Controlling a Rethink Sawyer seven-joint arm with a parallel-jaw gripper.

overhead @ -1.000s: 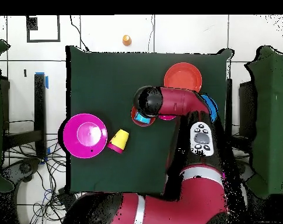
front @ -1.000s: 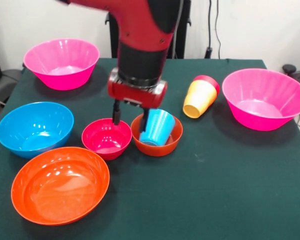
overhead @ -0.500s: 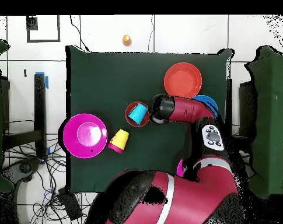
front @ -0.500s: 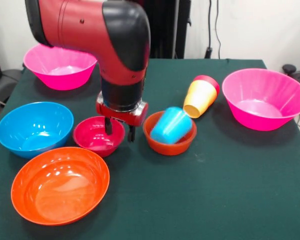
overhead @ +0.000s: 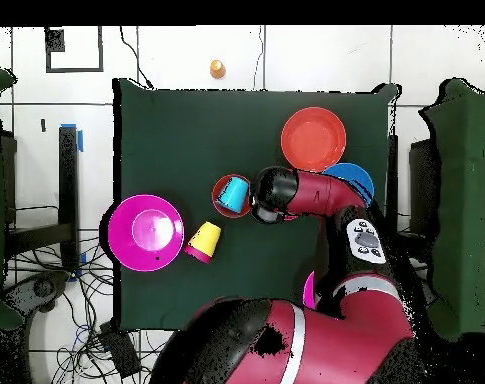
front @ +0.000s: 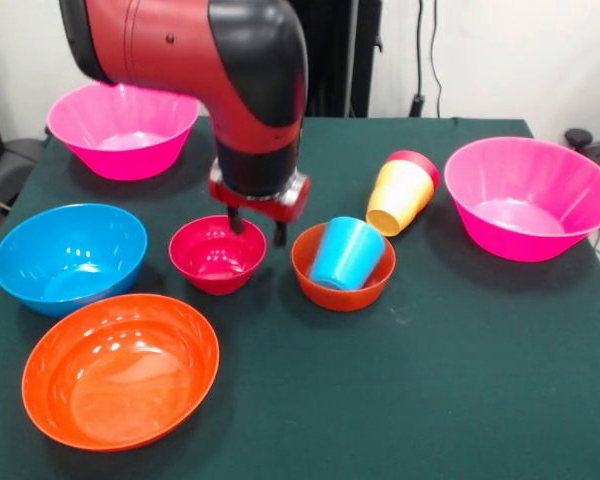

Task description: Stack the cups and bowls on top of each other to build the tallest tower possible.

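Two fingers of the tool [front: 259, 227] are hanging wide apart, holding nothing, between the crimson bowl [front: 217, 254] and the small orange bowl [front: 342, 266], where the blue cup [front: 342, 252] is leaning.

six bowls: two pink [front: 123, 127] [front: 530, 196], one blue [front: 68, 257], one large orange [front: 119, 369], one small orange [front: 343, 285], one crimson [front: 217, 254]; three cups: blue [front: 341, 252], yellow [front: 397, 198], red [front: 418, 161].

glossy red arm [front: 180, 45], black joints
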